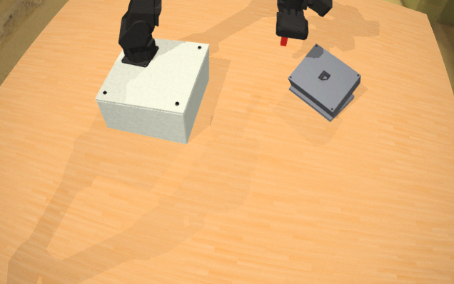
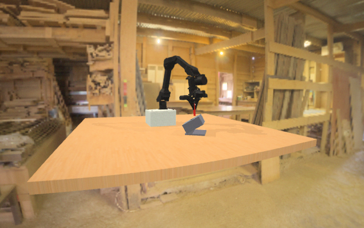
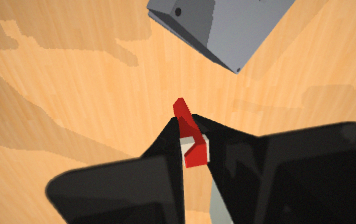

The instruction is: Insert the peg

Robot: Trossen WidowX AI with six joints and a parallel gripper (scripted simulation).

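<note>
My gripper (image 1: pixel 290 33) (image 2: pixel 194 101) (image 3: pixel 184 120) is shut on a thin red peg (image 1: pixel 283 41) (image 2: pixel 194 110) (image 3: pixel 186 122) and holds it upright in the air. The peg's lower end points down, above and behind the upper edge of the grey sloped panel (image 1: pixel 335 87) (image 2: pixel 193 124) (image 3: pixel 235 30). The panel has one dark hole (image 1: pixel 324 75) with flat sides in its face. In the wrist view the hole is out of sight and only the panel's near corner shows.
The arm's base stands on a white box (image 1: pixel 157 90) (image 2: pixel 160 117) to the left of the panel. Both rest on a wooden table (image 1: pixel 250 196) (image 2: pixel 143 154). The table's edge lies far right in the top view.
</note>
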